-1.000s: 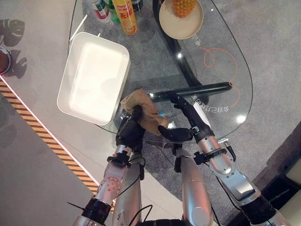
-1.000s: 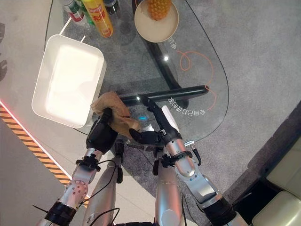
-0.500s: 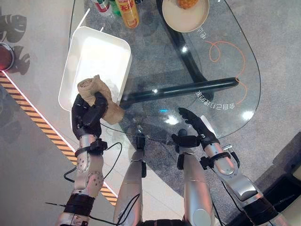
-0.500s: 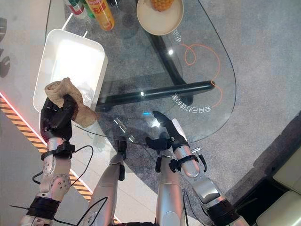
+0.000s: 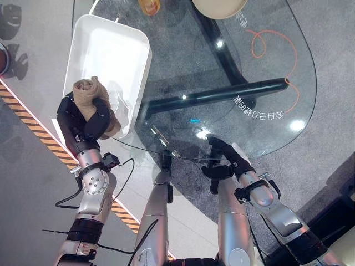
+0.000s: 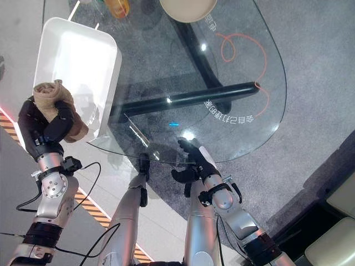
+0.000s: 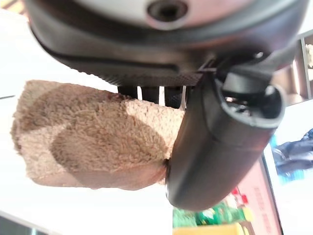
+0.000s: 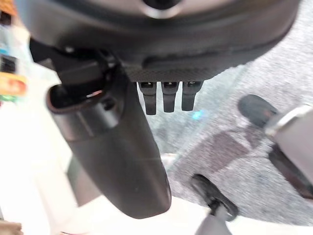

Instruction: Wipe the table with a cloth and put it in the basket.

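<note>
A bunched tan cloth is held in my left hand, whose fingers and thumb are curled round it at the near left corner of the white basket. The left wrist view shows the cloth pinched under the thumb. My right hand hovers at the near edge of the glass table, fingers straight and holding nothing. In the right wrist view its thumb and fingers stand apart over the glass.
A beige bowl and an orange bottle stand at the table's far edge. A black bar runs under the glass. An orange-and-black striped line crosses the floor on the left.
My left hand has carried the cloth left, off the glass, to the basket's near corner. The right hand drew back to the table's near edge. The camera view also shifted.
</note>
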